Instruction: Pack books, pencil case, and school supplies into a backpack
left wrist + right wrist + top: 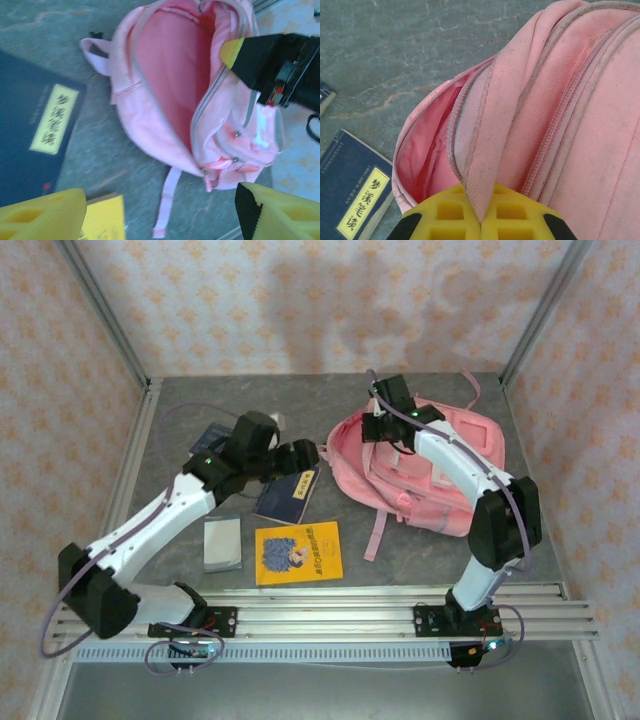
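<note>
Soft floppy backpack (150, 130) lies on desk (180, 420), mouth gaping. Right tool (481, 220) clamped on its fabric edge, holding mouth open. Left tool (160, 215) wide open, empty, over navy book (30, 130). Book stiff, flat, light. Grab by long edge.

**A:** Home or lab?

**B:** Lab: a robot test booth. Flowery wallpaper panels (300, 300) on three sides, but fixed in bare metal frame posts (100, 305).

**A:** Anything else pointing that way?

**B:** Grey stone-look counter (330, 400) boxed in by those walls. Slotted aluminium rails (330, 602) along the near edge, with two robot arms bolted on, left arm (150, 525) and right arm (455, 460). Loose cables (50, 625) looping off the bases.
</note>
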`<state>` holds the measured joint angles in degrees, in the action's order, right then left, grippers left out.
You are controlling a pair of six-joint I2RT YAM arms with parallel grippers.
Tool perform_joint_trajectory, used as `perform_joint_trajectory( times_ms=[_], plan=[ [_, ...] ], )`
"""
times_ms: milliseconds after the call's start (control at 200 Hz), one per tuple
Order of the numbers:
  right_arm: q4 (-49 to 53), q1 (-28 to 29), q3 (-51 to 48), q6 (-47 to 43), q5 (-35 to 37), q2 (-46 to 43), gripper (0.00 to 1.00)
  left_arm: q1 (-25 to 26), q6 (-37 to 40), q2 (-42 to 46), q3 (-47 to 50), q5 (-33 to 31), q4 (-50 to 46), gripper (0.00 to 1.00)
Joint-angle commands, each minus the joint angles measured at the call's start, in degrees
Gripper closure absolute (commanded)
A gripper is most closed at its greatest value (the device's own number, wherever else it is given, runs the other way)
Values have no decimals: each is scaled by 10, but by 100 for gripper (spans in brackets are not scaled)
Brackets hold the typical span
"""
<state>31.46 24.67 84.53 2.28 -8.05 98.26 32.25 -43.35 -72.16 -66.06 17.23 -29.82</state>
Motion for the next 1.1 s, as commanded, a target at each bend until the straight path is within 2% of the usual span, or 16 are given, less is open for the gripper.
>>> perform_joint_trajectory(
  times_ms=[0, 85, 140, 190, 235, 255, 310, 380, 475, 646, 816, 926, 1096],
  plan=[
    [2, 4, -10, 3, 69, -4, 91, 3, 25, 65, 53, -31, -46, 21],
    [-5, 13, -18, 10, 106, -19, 61, 3, 30, 99, 92, -27, -64, 21],
    [-9, 15, -20, 18, 112, -33, 47, 3, 29, 117, 117, -24, -74, 21],
    [-8, 16, -20, 34, 116, -45, 40, 4, 24, 137, 144, -17, -68, 21],
    [-9, 16, -23, 50, 117, -59, 37, 6, 21, 155, 171, -13, -60, 21],
    [-10, 16, -25, 57, 114, -65, 33, 7, 20, 162, 182, -14, -58, 21],
    [-6, 17, -25, 75, 97, -78, 30, 8, 17, 179, 207, -22, -60, 21],
    [1, 23, -37, 96, 65, -100, 33, 10, 12, 197, 237, -23, -57, 22],
    [-23, 57, -96, 120, 26, -139, 45, 23, 0, 221, 279, -20, -40, 25],
    [-53, 186, -221, 160, 43, -172, 60, 76, -3, 239, 325, -47, -42, 31],
    [-127, 288, -329, 233, 51, -196, 75, 127, -23, 231, 373, -64, -18, 43],
    [-140, 315, -336, 242, 50, -174, 79, 131, -32, 213, 397, -70, 0, 45],
    [-150, 315, -335, 243, 58, -146, 85, 131, -29, 174, 404, -93, 37, 45]
  ],
)
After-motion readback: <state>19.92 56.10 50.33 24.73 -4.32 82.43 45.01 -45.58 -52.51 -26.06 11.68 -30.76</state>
